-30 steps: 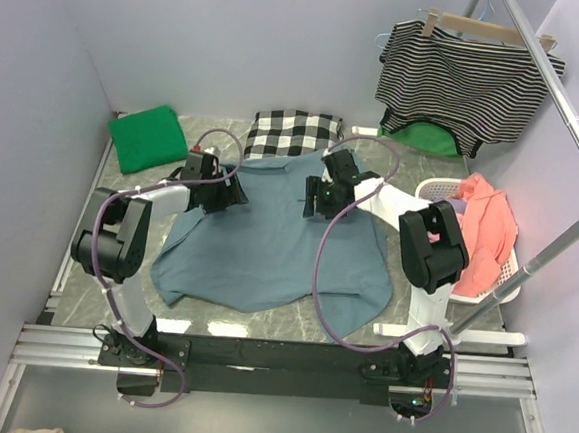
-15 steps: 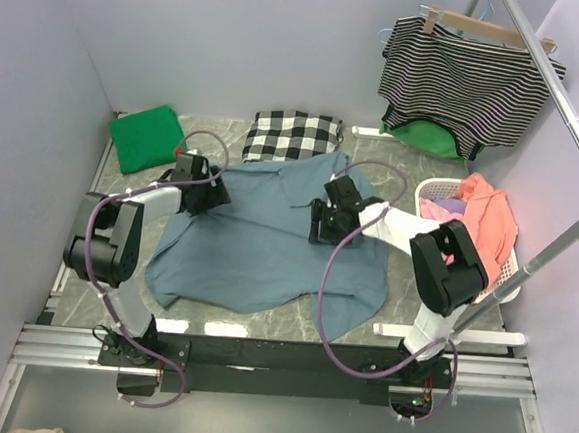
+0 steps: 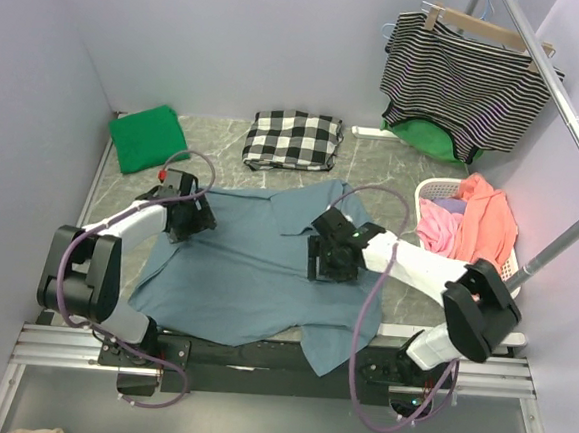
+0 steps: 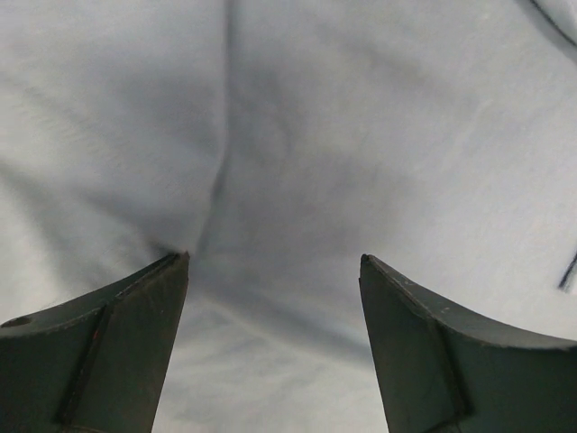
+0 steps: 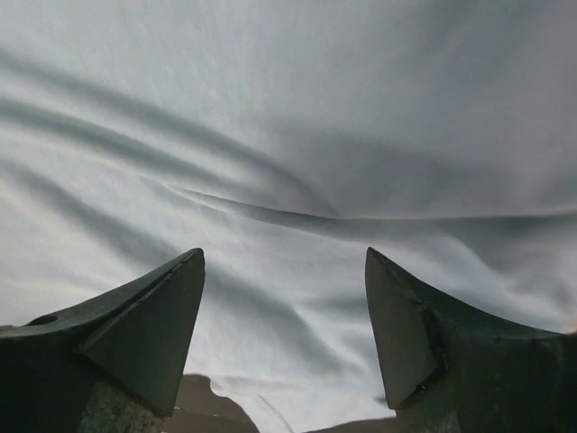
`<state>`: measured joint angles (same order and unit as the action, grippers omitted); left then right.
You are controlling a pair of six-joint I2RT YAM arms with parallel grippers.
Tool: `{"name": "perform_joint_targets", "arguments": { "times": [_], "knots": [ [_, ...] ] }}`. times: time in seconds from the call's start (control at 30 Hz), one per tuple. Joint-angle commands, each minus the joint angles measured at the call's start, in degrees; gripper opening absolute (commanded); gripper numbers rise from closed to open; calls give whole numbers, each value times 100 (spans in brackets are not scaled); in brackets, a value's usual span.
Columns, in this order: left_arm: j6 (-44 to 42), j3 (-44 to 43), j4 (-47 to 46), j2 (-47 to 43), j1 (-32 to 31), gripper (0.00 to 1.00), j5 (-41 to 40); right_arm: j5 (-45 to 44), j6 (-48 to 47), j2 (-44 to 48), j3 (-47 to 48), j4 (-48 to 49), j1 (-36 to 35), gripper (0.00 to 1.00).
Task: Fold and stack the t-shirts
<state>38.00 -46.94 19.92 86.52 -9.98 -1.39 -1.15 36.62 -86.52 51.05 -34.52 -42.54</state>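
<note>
The slate-blue t-shirt [image 3: 250,274] lies spread on the table, its lower hem hanging over the near edge. My left gripper [image 3: 187,219] rests on its upper left part, jaws open, with wrinkled blue cloth [image 4: 288,162] filling the left wrist view between the fingers [image 4: 117,343]. My right gripper [image 3: 328,263] sits on the shirt's right middle, also open, over rippled cloth [image 5: 288,180]; nothing is pinched between its fingers [image 5: 424,334]. The bright green t-shirt [image 3: 147,137] lies folded at the back left corner.
A black-and-white checked cloth [image 3: 294,139] lies at the back centre. A striped top [image 3: 466,75] hangs from a hanger on the slanted rail [image 3: 569,108], with green cloth [image 3: 426,137] below it. A white basket [image 3: 434,191] holding coral clothes [image 3: 474,226] stands at the right.
Both grippers have moved toward the near edge. The blue t-shirt slid with them, off the checked cloth, and its hem now hangs over the table's front.
</note>
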Motion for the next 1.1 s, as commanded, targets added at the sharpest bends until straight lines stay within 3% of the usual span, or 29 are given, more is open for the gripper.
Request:
{"name": "perform_joint_targets", "arguments": {
  "times": [0.0,0.1,0.17,0.27,0.4,0.63,0.8,1.07],
  "knots": [
    [-283,-429,363,-294,5,82,-423,-877,-233,592,825,-354,289,79],
    [-433,-904,363,-224,13,84,-590,-625,-550,601,1117,250,1097,79],
    [-416,-1220,337,-127,83,92,-775,-107,-656,471,1153,611,1841,79],
    [-460,-1397,188,74,285,96,-837,483,-814,33,1407,1079,2424,78],
    [-320,-1310,-40,199,786,95,-592,1203,-859,-602,1916,1377,2785,77],
    [-30,-317,-874,137,1779,96,401,1565,-946,-1174,2453,1238,2971,76],
    [41,140,-1402,251,2026,95,1104,1661,-955,-1192,2471,1237,2971,76],
    [103,501,-1948,515,2237,90,1562,1653,-1017,-1192,2384,1185,2971,74]
  ]
}}
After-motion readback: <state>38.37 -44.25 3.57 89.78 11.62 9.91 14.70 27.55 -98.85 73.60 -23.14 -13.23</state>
